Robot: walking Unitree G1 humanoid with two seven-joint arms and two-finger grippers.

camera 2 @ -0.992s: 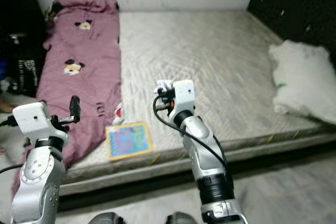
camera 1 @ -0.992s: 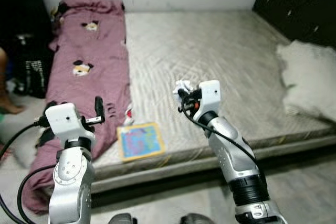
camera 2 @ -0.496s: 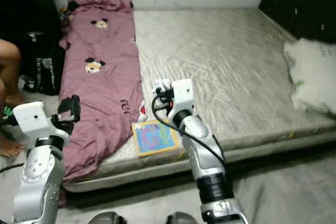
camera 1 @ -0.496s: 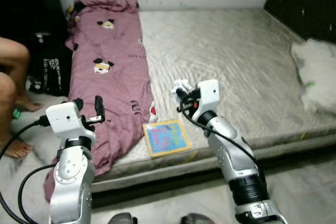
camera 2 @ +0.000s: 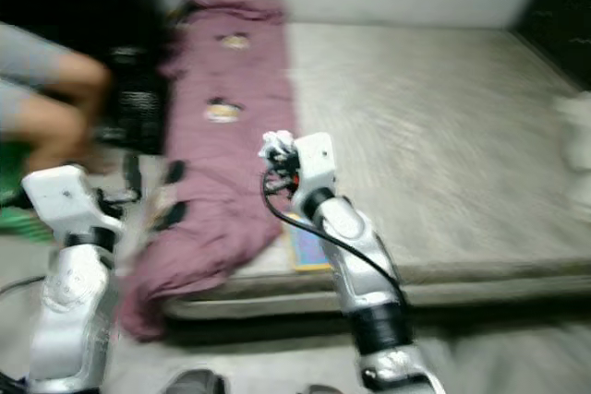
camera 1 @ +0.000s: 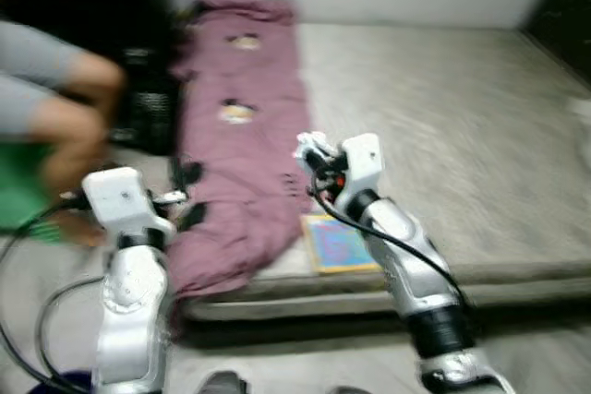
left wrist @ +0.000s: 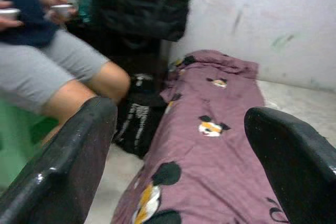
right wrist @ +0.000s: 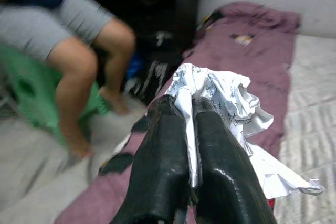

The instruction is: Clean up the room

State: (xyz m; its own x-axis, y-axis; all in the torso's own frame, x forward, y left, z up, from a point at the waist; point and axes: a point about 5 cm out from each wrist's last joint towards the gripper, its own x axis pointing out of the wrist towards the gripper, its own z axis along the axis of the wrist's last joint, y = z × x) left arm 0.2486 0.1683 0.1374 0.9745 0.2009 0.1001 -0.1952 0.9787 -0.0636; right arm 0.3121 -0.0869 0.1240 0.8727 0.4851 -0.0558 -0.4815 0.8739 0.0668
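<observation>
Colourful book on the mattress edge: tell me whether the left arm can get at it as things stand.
Probably yes: the left gripper is open and empty, and the book lies uncovered. But the right arm, holding crumpled paper, hangs just above it.

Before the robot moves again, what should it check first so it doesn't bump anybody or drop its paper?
1. Crumpled paper pinched firmly in the right gripper: ok, fingers closed on it.
2. Left gripper free for another pickup: ok, open, nothing between its fingers.
3. Seated person well clear on the robot's left: cannot tell, bare legs look near the path.
4. Colourful book safe on the mattress: not ok, it lies at the front edge.
5. Maroon blanket fully on the bed: not ok, it hangs over the front edge.
6. Head views sharp: not ok, blurred.
</observation>
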